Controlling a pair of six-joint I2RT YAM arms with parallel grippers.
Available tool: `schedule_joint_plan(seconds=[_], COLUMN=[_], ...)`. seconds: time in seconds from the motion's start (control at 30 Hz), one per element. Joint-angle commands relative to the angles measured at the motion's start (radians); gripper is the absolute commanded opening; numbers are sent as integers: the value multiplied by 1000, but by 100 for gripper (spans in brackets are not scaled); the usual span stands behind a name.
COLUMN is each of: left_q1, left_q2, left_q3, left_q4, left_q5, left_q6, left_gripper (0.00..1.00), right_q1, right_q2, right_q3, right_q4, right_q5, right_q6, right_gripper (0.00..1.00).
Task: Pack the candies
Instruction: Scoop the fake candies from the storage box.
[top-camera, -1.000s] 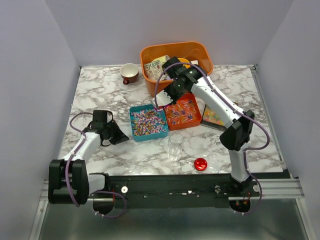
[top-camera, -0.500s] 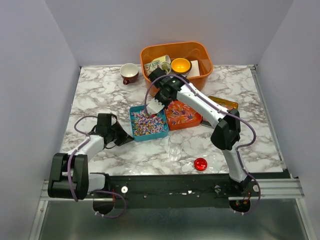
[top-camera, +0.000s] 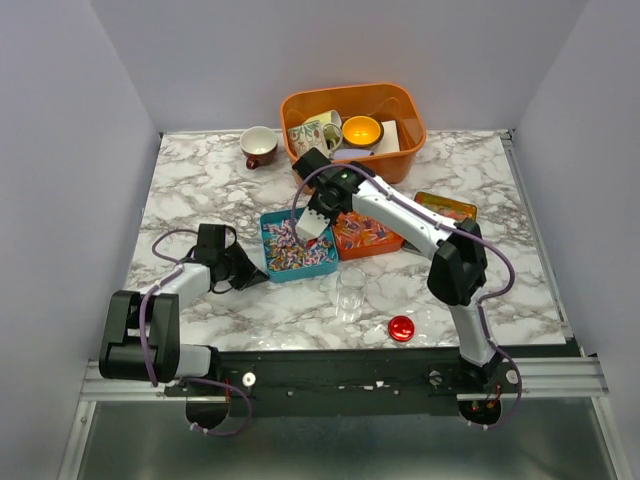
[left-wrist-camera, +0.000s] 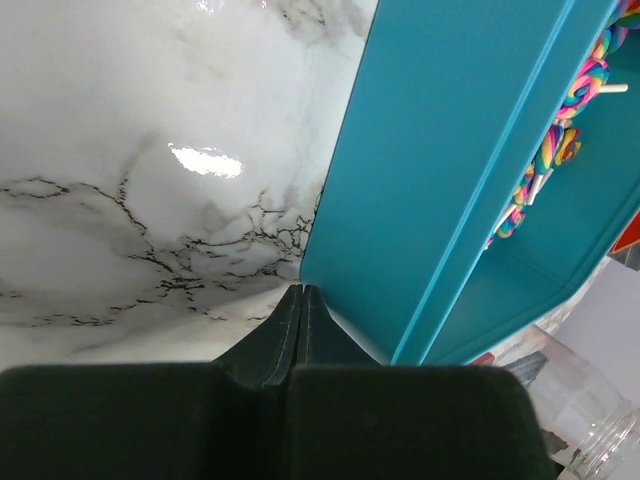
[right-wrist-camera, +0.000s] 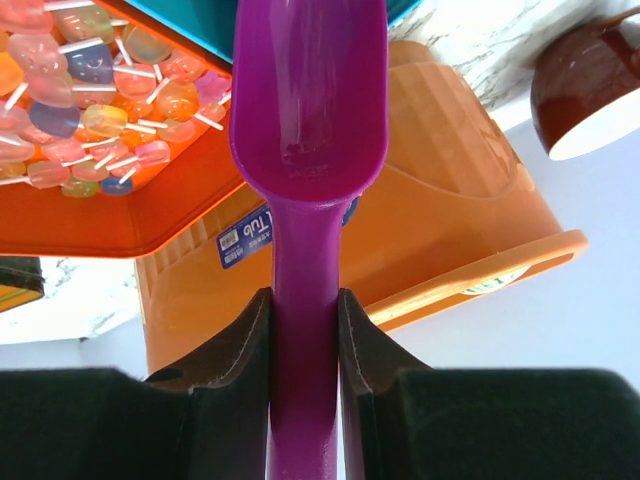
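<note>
Swirled multicoloured candies fill the teal tray (top-camera: 322, 262), and they show in the left wrist view (left-wrist-camera: 560, 145). Colourful translucent lollipops lie in the orange tray (top-camera: 385, 243) and show in the right wrist view (right-wrist-camera: 95, 95). Jelly beads lie in a dark tray (top-camera: 447, 207) at the right. My right gripper (top-camera: 312, 222) hangs over the teal tray's far side, shut on the handle of the purple scoop (right-wrist-camera: 308, 120), whose bowl looks empty. My left gripper (top-camera: 246, 273) is shut and empty, its tip (left-wrist-camera: 301, 292) against the teal tray's outer wall (left-wrist-camera: 440, 180).
A clear jar (top-camera: 351, 290) stands open in front of the trays, with the red lid (top-camera: 401, 327) near the front edge. An orange tub (top-camera: 352, 120) with mugs and a bowl stands at the back. A brown-and-white cup (top-camera: 260, 147) sits to its left.
My right arm has shifted slightly left with the scoop, over the teal tray's far side. My left gripper has edged right up to the teal tray.
</note>
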Motion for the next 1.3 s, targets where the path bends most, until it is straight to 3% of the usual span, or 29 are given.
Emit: schedule_joint_plan(seconds=[0.0,0.1,0.33,0.67,0.9,1.07,1.27], left_q1=[-9,-9,-9,-9,-9,-9,-9], left_q2=[8,7,4,-4,-10,-15,-16], left_q3=[33,30,39,35,33,32,32], left_q4=[76,81,87,84,82,99,108], left_q5=[24,25,22,25,30,29,30], left_q6=[1,4,15,19,24,16,18], left_gripper=[0,0,0,0,0,0,0], right_q1=[21,57,79,71,67,73,119], right_q2=[-15,-28,55,52,86,23,-41], right_q3=[-92,-92,132,6,29,-128,-150], right_q4=[-120,-76,-184,37,23,37,-96], right_q5=[-23,4,40,233,294,271,130], right_q6=[-77,-68,-1,-41,-21,-82,-19], right_gripper=[1,1,1,1,1,1,1])
